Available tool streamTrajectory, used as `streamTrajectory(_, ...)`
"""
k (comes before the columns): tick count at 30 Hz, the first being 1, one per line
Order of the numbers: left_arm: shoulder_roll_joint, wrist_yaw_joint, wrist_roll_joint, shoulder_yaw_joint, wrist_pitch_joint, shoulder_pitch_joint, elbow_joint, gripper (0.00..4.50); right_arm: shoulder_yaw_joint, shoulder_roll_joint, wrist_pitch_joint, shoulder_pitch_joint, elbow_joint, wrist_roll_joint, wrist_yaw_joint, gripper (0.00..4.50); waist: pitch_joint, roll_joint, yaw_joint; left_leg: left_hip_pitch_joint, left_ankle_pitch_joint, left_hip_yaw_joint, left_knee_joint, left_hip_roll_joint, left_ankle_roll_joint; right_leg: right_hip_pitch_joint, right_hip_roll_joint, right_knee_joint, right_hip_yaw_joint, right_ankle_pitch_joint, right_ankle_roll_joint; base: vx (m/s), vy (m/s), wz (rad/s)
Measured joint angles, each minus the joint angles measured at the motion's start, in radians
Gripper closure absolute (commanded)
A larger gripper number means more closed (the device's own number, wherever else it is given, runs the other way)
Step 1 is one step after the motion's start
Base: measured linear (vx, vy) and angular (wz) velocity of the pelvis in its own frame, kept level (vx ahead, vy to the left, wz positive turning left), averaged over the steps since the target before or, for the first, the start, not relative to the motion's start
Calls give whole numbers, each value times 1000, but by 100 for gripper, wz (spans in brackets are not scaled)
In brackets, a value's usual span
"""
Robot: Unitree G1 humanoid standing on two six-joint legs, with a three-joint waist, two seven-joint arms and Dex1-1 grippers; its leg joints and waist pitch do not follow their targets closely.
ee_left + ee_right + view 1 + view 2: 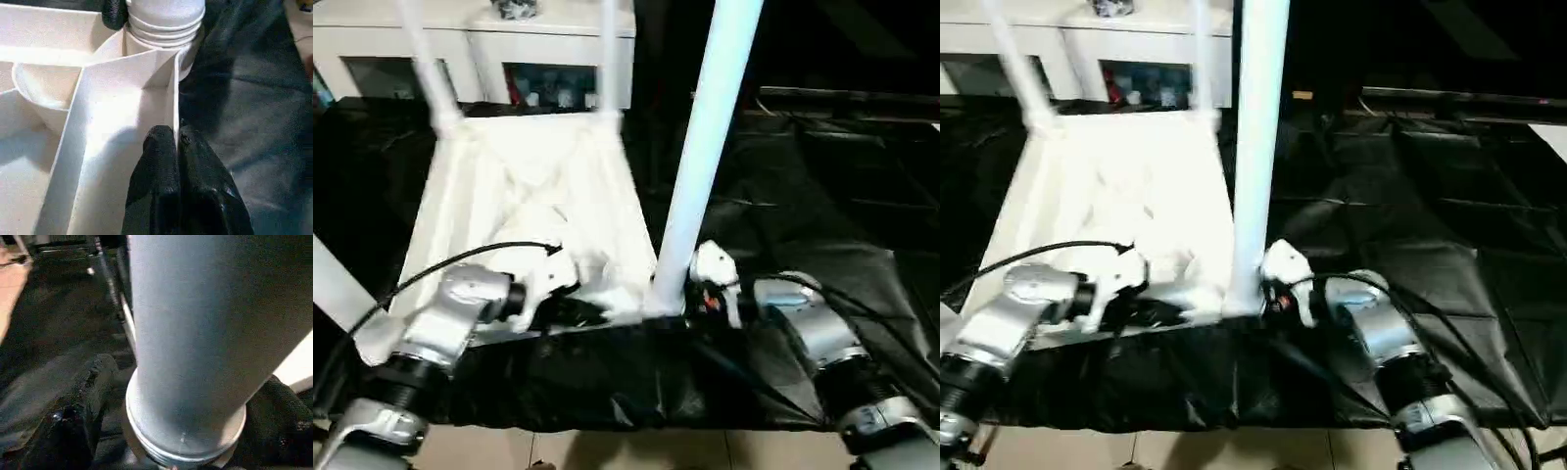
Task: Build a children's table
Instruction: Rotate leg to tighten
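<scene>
Head views look down on the table (524,196), which lies upside down on a black sheet (822,196), ribbed underside up. At 9 o'clock a leg (331,284) slants out of frame from the near left corner. Just right of it the left arm (445,323) reaches in from 7 o'clock, and the left pincer (178,161) is pressed shut on the thin outer wall (173,105) of the top near the near right corner, one black finger on each side of that wall. At 12 o'clock two far legs (426,64) stand up from the far corners, and behind them is a white cabinet (558,39) with glass doors. Right of centre the near right leg (705,137) rises steeply from its corner socket (188,51), leaning a little toward 1 o'clock; the left wrist view shows its ringed base seated in that socket. At 4 o'clock the right arm (822,338) comes in from the lower right, and the right pincer (190,406) stands open around the base of that leg, with a black finger (90,391) on each side; whether the fingers touch the leg cannot be told. Pale floor (636,450) shows along the near edge at 6 o'clock, in front of the sheet.
</scene>
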Motion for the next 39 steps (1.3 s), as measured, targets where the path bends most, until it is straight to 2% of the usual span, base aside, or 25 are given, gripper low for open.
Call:
streamTrajectory(7, 10, -33, -6, -1, 6, 0, 2, 450, 6, 6, 4, -4, 3, 3, 29, 161, 1, -5, 1, 2, 0, 0, 2, 0, -1, 1, -1, 3, 1, 0, 0, 0, 0, 0)
streamTrajectory(13, 6, -29, -5, 2, -2, -2, 9, 450, 2, 7, 11, -4, 4, 3, 35, 178, 1, -5, 3, 2, 0, 0, 2, 0, 0, 1, -1, 3, 1, 0, 0, 0, 0, 0)
streamTrajectory(16, -10, 11, 10, 5, -4, -5, 17, 450, -18, 22, 20, -3, 21, -3, -12, 179, 0, -6, 3, 5, 0, 0, 2, 0, -1, 3, -2, 5, 2, 0, 0, 0, 0, 0)
streamTrajectory(21, -113, 217, 72, 20, 51, -40, 57, 450, -117, 127, 50, -5, 87, -31, -342, 181, -1, -9, -8, 8, 1, -1, 2, 0, -1, 5, -2, 5, 2, -1, 3, -10, -1, 0)
streamTrajectory(26, -227, 406, 139, 27, 94, -78, 101, 450, -196, 256, 69, -40, 160, -71, -707, 181, -1, -8, -21, 7, 1, -3, 3, -1, -1, 5, -2, 2, 2, -1, 3, -22, 2, -1)
streamTrajectory(31, -252, 456, 162, 27, 91, -90, 118, 450, -207, 305, 21, -66, 218, -100, -850, 181, -3, -5, -27, 6, 1, -3, 3, -2, -1, 5, -2, -4, 2, -1, 3, 0, 0, 0)
streamTrajectory(33, -252, 451, 163, 27, 91, -90, 117, 450, -216, 305, 20, -65, 219, -91, -838, 126, -3, -5, -27, 6, 1, -3, 3, -2, -1, 6, -2, -4, 2, -1, 3, 0, 0, 0)
streamTrajectory(36, -248, 430, 163, 24, 88, -88, 107, 450, -227, 286, 20, -64, 214, -81, -765, 103, -3, -5, -26, 5, 1, -3, 3, -2, -1, 5, -2, -3, 3, -1, 3, 0, 0, 0)
streamTrajectory(38, -227, 398, 161, 17, 62, -78, 92, 450, -216, 255, 16, -60, 202, -81, -680, 68, -3, -5, -24, 4, 1, -3, 3, -2, -1, 5, -2, -2, 3, 3, 3, 0, 0, 0)
streamTrajectory(39, -214, 371, 160, 14, 49, -73, 81, 450, -201, 240, 12, -58, 194, -81, -644, 68, -3, -4, -22, 4, 1, -3, 2, -2, -1, 5, -2, -1, 2, 4, 4, 0, 0, 0)
